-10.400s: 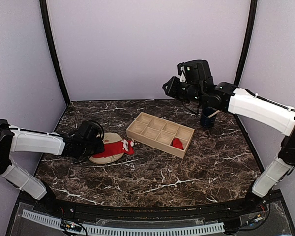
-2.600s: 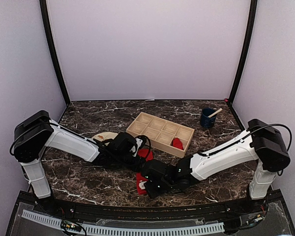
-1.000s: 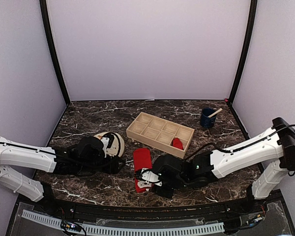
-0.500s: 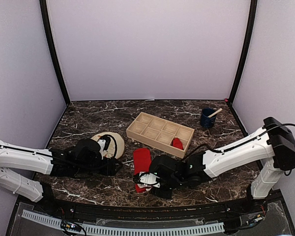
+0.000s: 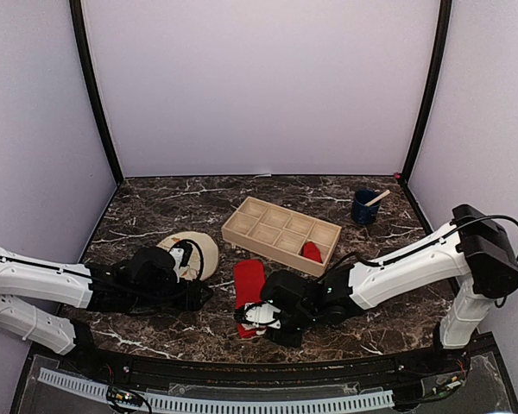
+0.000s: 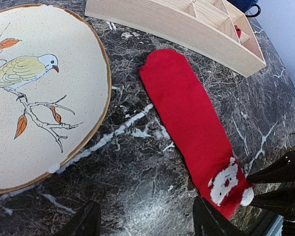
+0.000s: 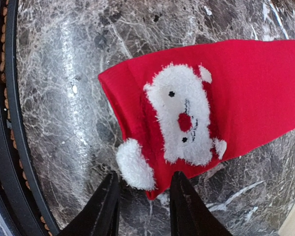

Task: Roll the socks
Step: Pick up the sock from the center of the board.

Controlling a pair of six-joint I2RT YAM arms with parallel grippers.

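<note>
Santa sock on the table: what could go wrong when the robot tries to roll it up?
1. The right gripper straddles only the cuff corner of the Santa sock, beside the pompom. It may pinch just fluff and slip, or start a crooked roll.
2. The left gripper hangs open, apart from the sock, so nothing pins it. It may slide on the marble table instead of rolling.
</note>
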